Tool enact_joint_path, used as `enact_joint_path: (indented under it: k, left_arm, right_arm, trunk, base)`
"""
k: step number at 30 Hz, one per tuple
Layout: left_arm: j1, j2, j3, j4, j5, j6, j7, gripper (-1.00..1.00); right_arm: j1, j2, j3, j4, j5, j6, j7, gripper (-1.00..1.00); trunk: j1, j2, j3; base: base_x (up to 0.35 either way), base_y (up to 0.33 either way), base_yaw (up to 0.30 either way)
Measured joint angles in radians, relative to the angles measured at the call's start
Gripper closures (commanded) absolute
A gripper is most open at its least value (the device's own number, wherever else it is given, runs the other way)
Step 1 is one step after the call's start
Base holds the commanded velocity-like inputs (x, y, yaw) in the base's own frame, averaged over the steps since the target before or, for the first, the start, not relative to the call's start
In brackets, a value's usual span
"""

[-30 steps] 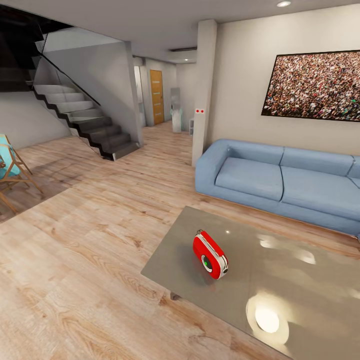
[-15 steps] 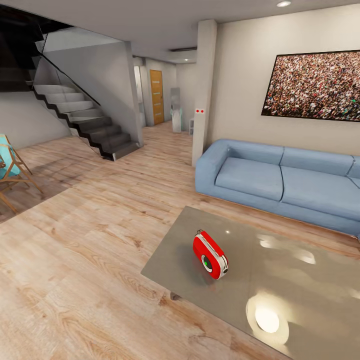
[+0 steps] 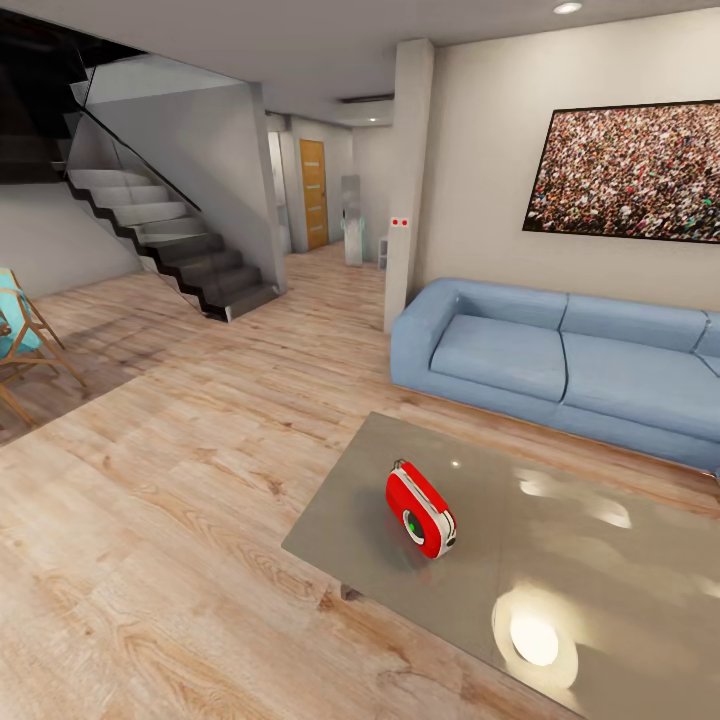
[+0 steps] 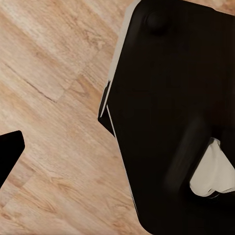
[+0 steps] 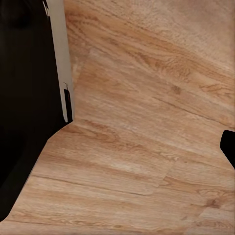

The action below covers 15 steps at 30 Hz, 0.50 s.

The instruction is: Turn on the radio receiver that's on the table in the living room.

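No shift since before: radio receiver upright on table.

Domestic interior, open-plan living room of a home. Evidence: light wood plank floor; long light-blue sofa against a beige wall; large framed crowd picture above it; low glossy grey-beige table; dark staircase with glass balustrade; wooden door down a hallway; recessed ceiling light.

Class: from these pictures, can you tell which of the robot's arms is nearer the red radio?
Cannot tell. The radio stands on the table in the head view; both wrist views look at wood floor, not the radio.
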Motion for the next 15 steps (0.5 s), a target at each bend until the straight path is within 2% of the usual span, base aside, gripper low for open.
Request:
enact_joint_path:
  k: [15]
  left_arm:
    - [0.000,0.000,0.000,0.000,0.000,0.000,0.000,-1.00]
  right_arm:
    - [0.000,0.000,0.000,0.000,0.000,0.000,0.000,-1.00]
  trunk:
    - [0.000,0.000,0.000]
  base:
    - [0.000,0.000,0.000]
